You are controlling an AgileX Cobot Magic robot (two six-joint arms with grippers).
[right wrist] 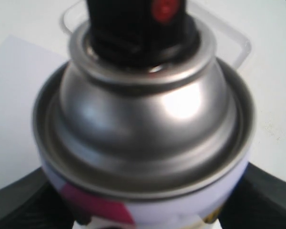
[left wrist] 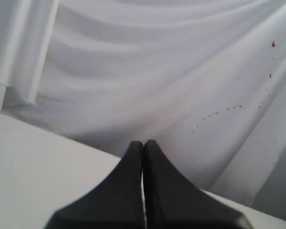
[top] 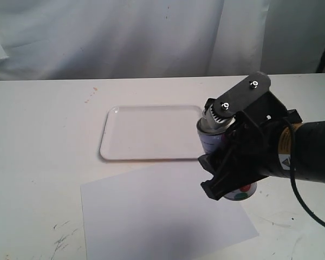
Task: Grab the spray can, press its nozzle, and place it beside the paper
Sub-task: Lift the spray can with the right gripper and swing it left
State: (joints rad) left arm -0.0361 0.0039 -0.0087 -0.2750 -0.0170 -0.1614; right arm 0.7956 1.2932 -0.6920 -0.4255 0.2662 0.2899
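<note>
My right gripper [top: 227, 162] is shut on the spray can [top: 210, 134], black fingers [right wrist: 19, 202] pressing either side of its white dotted label. The can [right wrist: 148, 119] leans slightly, with its base at the right edge of the paper [top: 157, 216]; whether it rests on the table is unclear. The black nozzle [right wrist: 138, 28] with a red dot sits atop the silver dome, untouched in the right wrist view. My left gripper [left wrist: 143, 143] is shut on nothing and faces the white curtain, outside the exterior view.
A white raised-rim tray [top: 111, 146] lies just behind the paper, its near right corner close to the can. A white curtain [top: 124, 38] hangs along the table's far edge. The right arm [top: 309, 151] reaches in from the right side.
</note>
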